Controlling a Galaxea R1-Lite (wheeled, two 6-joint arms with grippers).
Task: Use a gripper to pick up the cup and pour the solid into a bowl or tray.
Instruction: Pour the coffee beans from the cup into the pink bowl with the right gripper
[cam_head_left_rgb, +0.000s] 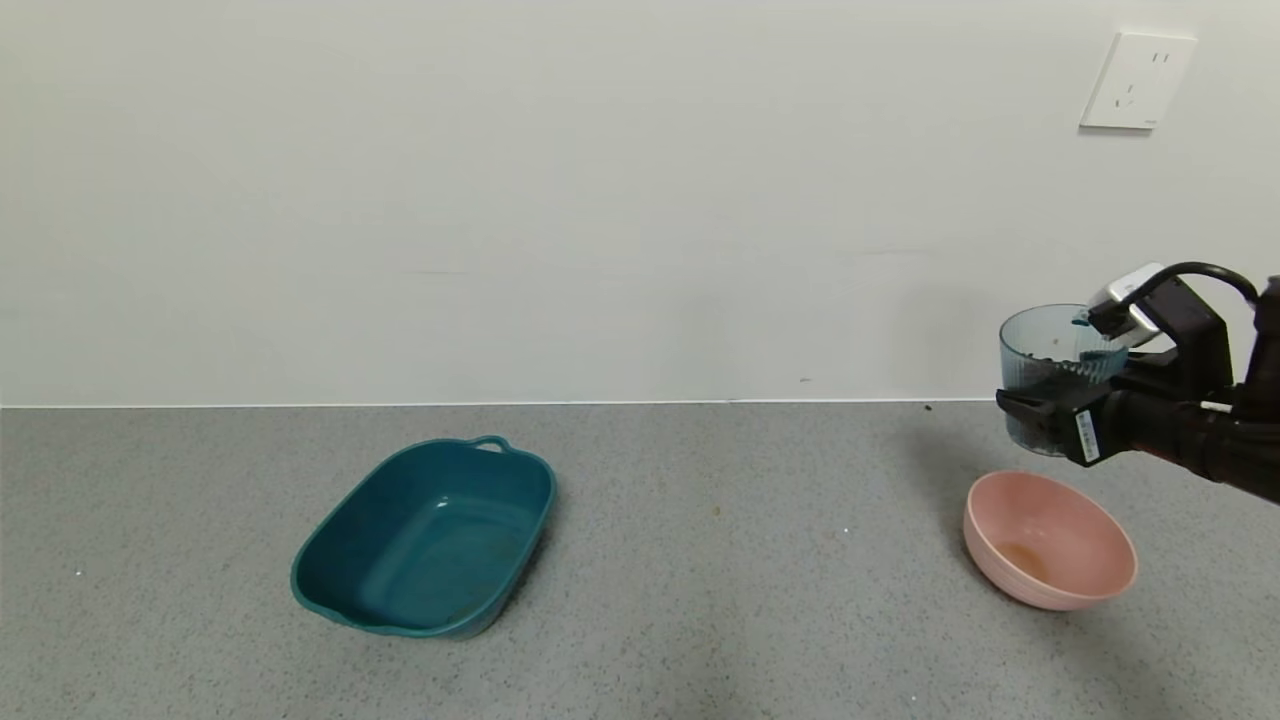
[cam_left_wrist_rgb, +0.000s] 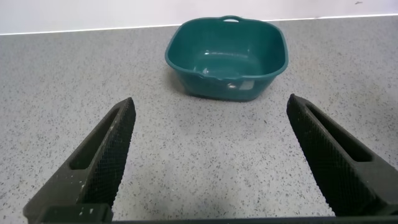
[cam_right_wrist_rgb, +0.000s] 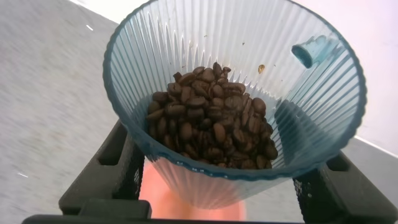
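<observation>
1. Cup (cam_head_left_rgb: 1050, 375): ribbed translucent blue-grey, held upright in the air at about 3 o'clock of the head view, above and just behind the pink bowl (cam_head_left_rgb: 1048, 540), not touching it.
2. Solid (cam_right_wrist_rgb: 211, 121): dark brown bean-like bits heaped in the cup's bottom, filling only its lower part.
3. Right gripper (cam_head_left_rgb: 1060, 405): fingers (cam_right_wrist_rgb: 112, 165) pressed against opposite sides of the cup's wall, pinching it; the cup's middle is partly hidden behind them in the head view.
4. Pink bowl: rests on the grey counter (cam_head_left_rgb: 700, 560); holds only a faint brownish smear at its bottom.
5. Teal tub (cam_head_left_rgb: 425, 540): at about 7 o'clock on the counter, well apart from the bowl, nothing in it.
6. Left gripper (cam_left_wrist_rgb: 211, 162): spread wide, well above the counter facing the tub, out of the head view.
</observation>
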